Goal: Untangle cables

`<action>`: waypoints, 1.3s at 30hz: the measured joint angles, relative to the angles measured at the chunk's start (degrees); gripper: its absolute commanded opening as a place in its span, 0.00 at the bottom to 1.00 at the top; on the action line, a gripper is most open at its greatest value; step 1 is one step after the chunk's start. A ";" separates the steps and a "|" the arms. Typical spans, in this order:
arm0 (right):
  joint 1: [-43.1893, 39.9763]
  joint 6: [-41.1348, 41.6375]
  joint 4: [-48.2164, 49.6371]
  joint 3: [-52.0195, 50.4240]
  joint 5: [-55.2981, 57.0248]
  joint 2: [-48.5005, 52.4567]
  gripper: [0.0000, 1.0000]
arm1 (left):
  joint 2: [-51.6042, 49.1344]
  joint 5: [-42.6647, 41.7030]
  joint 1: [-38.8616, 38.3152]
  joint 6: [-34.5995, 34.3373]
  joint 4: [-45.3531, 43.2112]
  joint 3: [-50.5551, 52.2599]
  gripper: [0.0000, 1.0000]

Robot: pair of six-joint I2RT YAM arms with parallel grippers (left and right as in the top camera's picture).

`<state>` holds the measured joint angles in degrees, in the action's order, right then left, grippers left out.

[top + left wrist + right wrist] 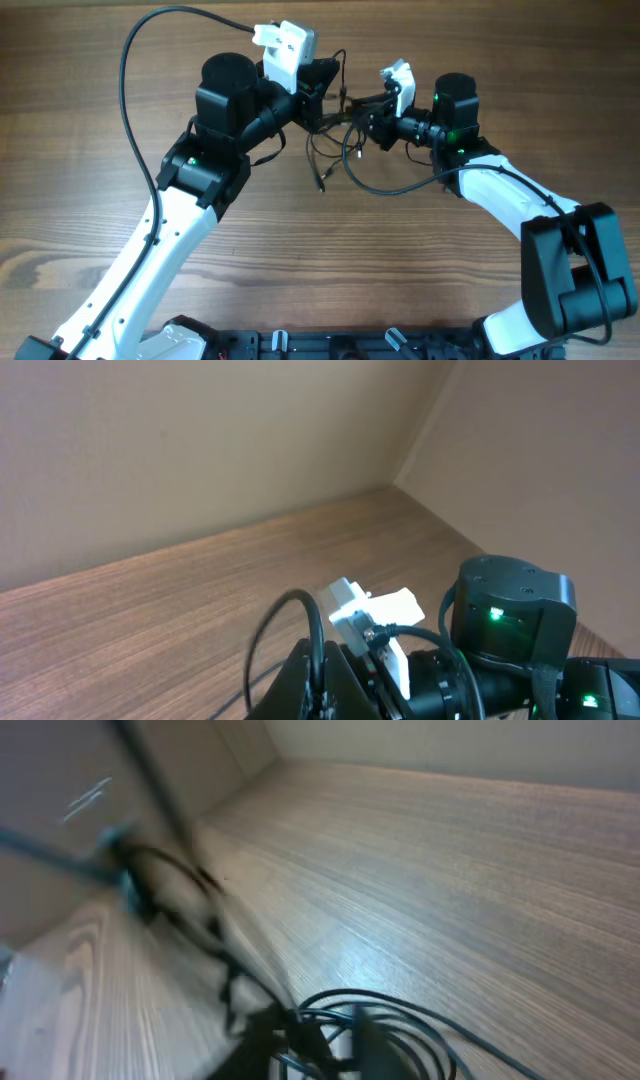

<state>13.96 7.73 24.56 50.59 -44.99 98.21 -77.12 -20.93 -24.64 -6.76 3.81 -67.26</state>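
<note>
The cables (318, 160) are thin black wires bunched between my two grippers near the table's far middle, with one plug end trailing towards me. My left gripper (325, 80) is shut on a black cable (262, 640), which arcs up from the closed jaws (322, 670). My right gripper (360, 125) faces it from the right. The right wrist view is blurred: several dark cable loops (400, 1010) pass between the right gripper's (320, 1045) fingers (262, 1045), which have closed in on them. More tangled wire stretches away to the upper left.
A thicker black arm cable (385, 188) loops over the wood in front of the right gripper, and another (135, 90) arcs over the left arm. The right arm's wrist (515, 615) and white camera mount (365, 610) sit close to the left gripper.
</note>
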 measured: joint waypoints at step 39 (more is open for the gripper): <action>-20.02 8.61 -15.72 0.09 -3.76 0.20 0.04 | -5.51 -5.86 17.49 3.26 16.44 -0.33 0.31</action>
<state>-6.07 16.34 8.84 50.68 -48.75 98.41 -82.63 -26.79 -7.16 -3.51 20.25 -67.59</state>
